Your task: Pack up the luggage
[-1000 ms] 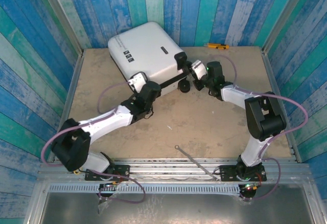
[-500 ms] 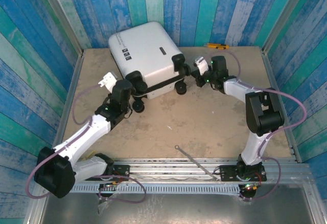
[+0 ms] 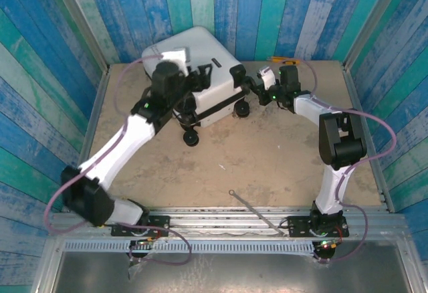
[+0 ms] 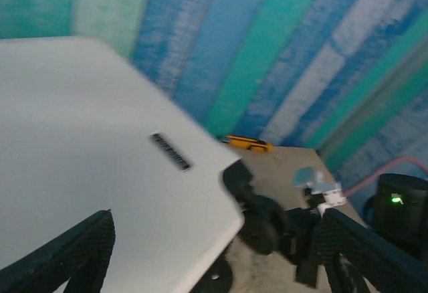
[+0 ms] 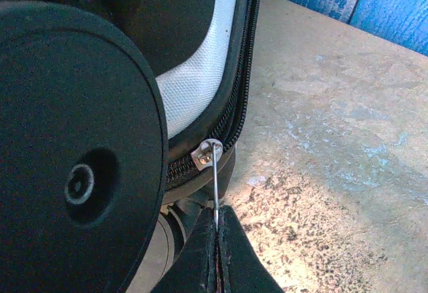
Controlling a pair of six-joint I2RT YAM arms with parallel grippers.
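Right wrist: right gripper [image 5: 215, 256] pinched tight on silver metal zipper pull [image 5: 208, 152] of large white hard-shell suitcase [image 5: 194, 89]. Left gripper [image 4: 215, 218] spread wide, empty, shell directly beneath.

The luggage [image 4: 80, 139] is blurred and cut off at the left edge.

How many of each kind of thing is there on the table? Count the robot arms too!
White suitcase: 1
Robot arms: 2, the left arm and the right arm
Small yellow tool: 1
Thin metal rod: 1
Total: 5
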